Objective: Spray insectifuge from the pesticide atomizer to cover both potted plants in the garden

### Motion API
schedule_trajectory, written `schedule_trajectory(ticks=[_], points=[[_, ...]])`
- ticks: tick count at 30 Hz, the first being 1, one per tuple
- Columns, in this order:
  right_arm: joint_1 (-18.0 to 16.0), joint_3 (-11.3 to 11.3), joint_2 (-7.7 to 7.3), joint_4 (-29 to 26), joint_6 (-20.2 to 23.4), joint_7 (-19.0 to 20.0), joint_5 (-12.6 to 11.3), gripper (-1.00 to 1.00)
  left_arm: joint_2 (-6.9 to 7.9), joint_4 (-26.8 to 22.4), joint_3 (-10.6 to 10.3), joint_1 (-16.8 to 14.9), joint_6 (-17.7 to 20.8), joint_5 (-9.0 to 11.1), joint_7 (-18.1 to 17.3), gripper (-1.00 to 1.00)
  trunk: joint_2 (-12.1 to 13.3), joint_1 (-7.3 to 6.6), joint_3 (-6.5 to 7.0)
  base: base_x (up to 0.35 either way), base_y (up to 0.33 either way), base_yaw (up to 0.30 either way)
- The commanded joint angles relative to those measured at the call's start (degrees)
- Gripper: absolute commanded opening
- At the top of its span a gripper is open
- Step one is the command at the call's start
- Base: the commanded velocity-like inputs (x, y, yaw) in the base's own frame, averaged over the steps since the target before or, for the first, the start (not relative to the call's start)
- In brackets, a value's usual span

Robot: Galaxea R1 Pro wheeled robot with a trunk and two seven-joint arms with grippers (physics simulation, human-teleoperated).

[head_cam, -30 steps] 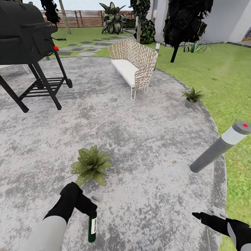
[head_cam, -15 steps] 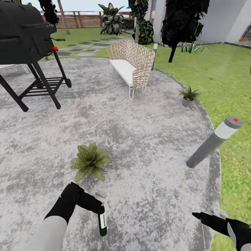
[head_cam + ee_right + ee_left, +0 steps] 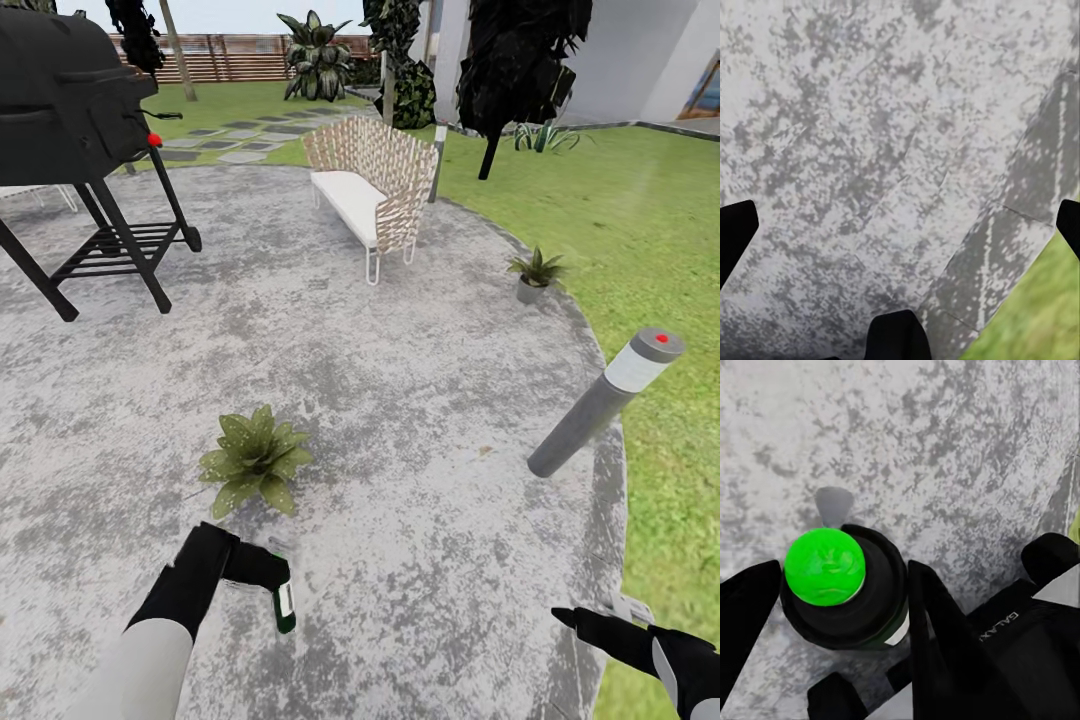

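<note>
left gripper (image 3: 262, 572): clamped on the dark green, white-labelled spray bottle (image 3: 284, 606) — held just short of the near rosette of pointed green leaves (image 3: 254, 462) on the grey stone patio (image 3: 420, 400).
right gripper (image 3: 900, 217): fingers spread, nothing held.
far potted rosette (image 3: 533, 273): at the patio edge.
step: the nozzle is best turned squarely onto the leaves — all foliage should be swept.

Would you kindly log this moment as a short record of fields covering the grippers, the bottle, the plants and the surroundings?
setting: round stone patio bordered by lawn
left gripper: shut on the spray bottle, held above the paving
bottle pose: hanging body-down
right gripper: open, holding nothing
near plant: on the patio, just beyond the left gripper
far plant: in a grey pot at the patio's edge
other items: grill, wicker bench, lamp post
</note>
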Motion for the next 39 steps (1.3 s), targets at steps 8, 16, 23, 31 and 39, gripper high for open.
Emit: schedule_trajectory(ticks=[8, 16, 23, 31, 39], points=[[-0.1, -0.5, 0.04, 0.1, -5.2, 0.6, 0.4, 1.0, -0.06, 1.7, 0.2, 0.0, -2.5, 7.6, 12.8, -1.0, 0.0, 0.0, -0.04, 0.0, 0.0, 0.0], [-0.1, -0.5, 0.04, 0.1, -7.4, 0.7, 0.3, 1.0, -0.14, 1.8, 0.1, 0.0, -2.5, 7.8, 12.9, -1.0, 0.0, 0.0, 0.23, 0.0, 0.0, 0.0], [-0.1, -0.6, 0.04, 0.2, -7.4, 0.6, 0.3, 1.0, -0.08, 2.1, 0.1, 0.0, -2.4, 7.8, 12.9, -1.0, 0.0, 0.0, 0.82, 0.0, 0.0, 0.0], [-0.1, -0.6, 0.04, 0.2, -7.4, 0.5, 0.2, 1.0, -0.05, 3.3, 0.1, 0.0, -2.4, 7.7, 12.8, -1.0, 0.0, 0.0, 1.53, 0.0, 0.0, 0.0], [-0.1, -0.7, 0.04, 0.2, -7.4, 0.5, 0.2, 1.0, -0.05, 3.4, 0.1, 0.0, -2.2, 7.7, 12.7, -1.0, 0.0, 0.0, 2.23, 0.0, 0.0, 0.0]])
